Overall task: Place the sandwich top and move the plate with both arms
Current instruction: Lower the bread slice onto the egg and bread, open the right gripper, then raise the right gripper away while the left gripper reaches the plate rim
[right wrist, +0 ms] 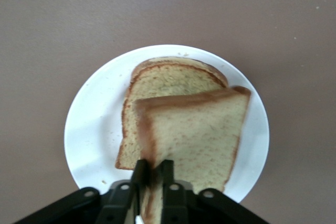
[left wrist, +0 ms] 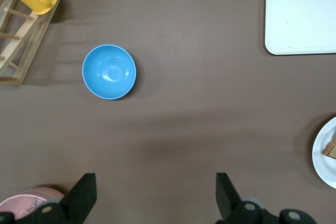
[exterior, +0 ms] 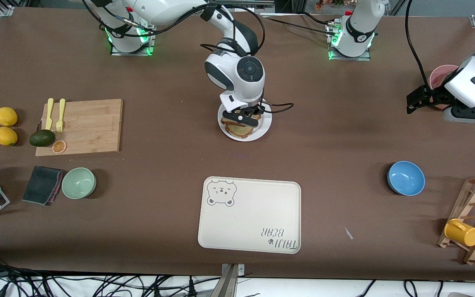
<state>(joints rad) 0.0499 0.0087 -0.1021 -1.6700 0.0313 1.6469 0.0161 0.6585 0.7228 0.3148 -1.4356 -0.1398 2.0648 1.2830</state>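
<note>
One bread slice (right wrist: 157, 85) lies on the plate (right wrist: 92, 124) under the sandwich top (right wrist: 202, 129).

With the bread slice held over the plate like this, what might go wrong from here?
The right gripper pinches the top slice by one edge, skewed over the lower slice; released now, it may land crooked. Pressing down could shift the plate. The left gripper waits open over bare table beside a pink cup, so its reach to the plate is long.

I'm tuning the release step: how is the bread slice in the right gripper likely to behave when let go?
The sandwich top, pinched at its crust by the right gripper, looks light and soft, so it may flop. It hangs skewed over the lower slice on the plate, likely landing offset.
</note>
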